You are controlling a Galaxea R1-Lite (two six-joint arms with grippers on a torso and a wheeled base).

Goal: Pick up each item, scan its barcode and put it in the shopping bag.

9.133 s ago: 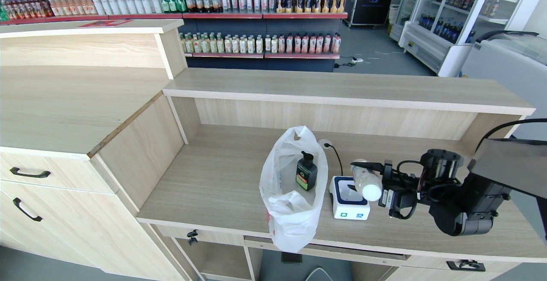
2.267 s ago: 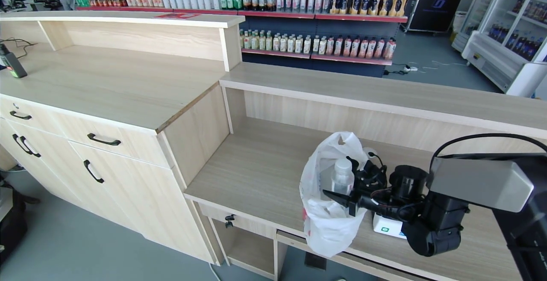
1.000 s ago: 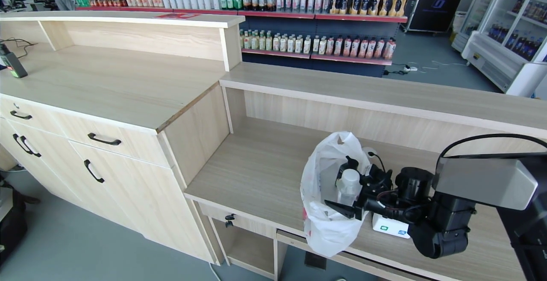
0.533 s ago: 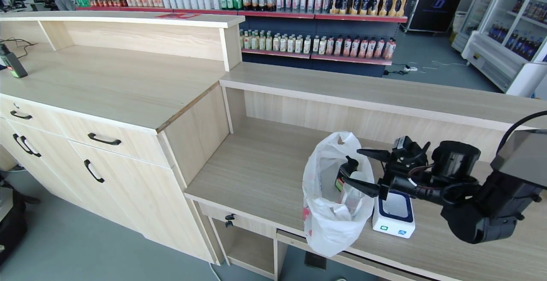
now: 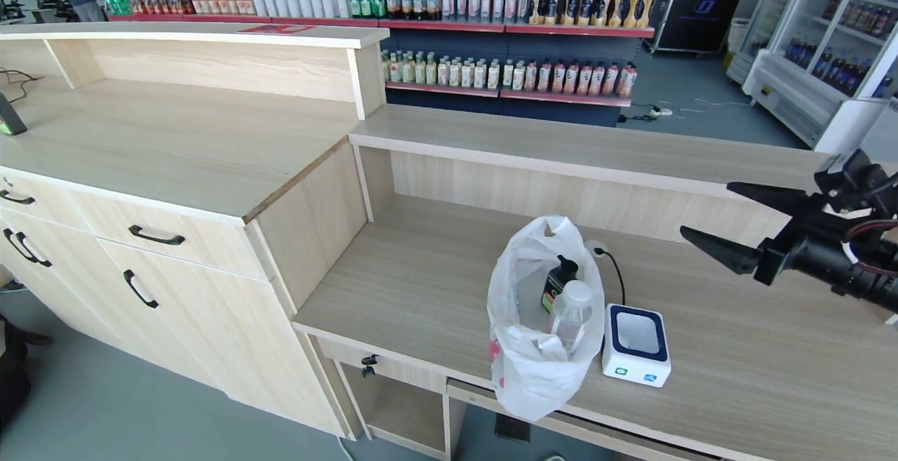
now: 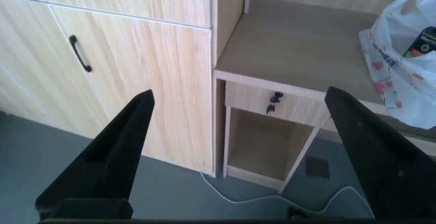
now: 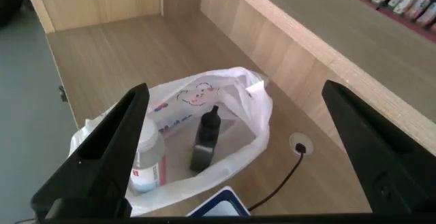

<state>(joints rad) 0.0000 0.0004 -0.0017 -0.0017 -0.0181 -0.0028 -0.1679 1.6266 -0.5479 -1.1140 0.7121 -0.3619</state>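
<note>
A white shopping bag (image 5: pixel 533 366) stands open on the lower counter. Inside it stand a black pump bottle (image 5: pixel 558 280) and a clear bottle with a white cap (image 5: pixel 571 312). My right gripper (image 5: pixel 707 211) hangs open and empty in the air, well to the right of the bag and above the counter. Its wrist view looks down on the bag (image 7: pixel 235 91), the black pump bottle (image 7: pixel 204 142) and the clear bottle (image 7: pixel 148 161). My left gripper (image 6: pixel 240 93) is open and empty, low beside the counter front, with the bag (image 6: pixel 395 67) off to one side.
A white barcode scanner (image 5: pixel 635 354) with a dark window sits just right of the bag, its cable running to the back wall. A raised shelf runs behind the lower counter. Cabinets with black handles (image 5: pixel 156 239) stand to the left. The counter right of the scanner is bare.
The right gripper has let go of the clear bottle, which now stands in the bag, and has pulled up and away to the right, open. The head camera shifted slightly.
</note>
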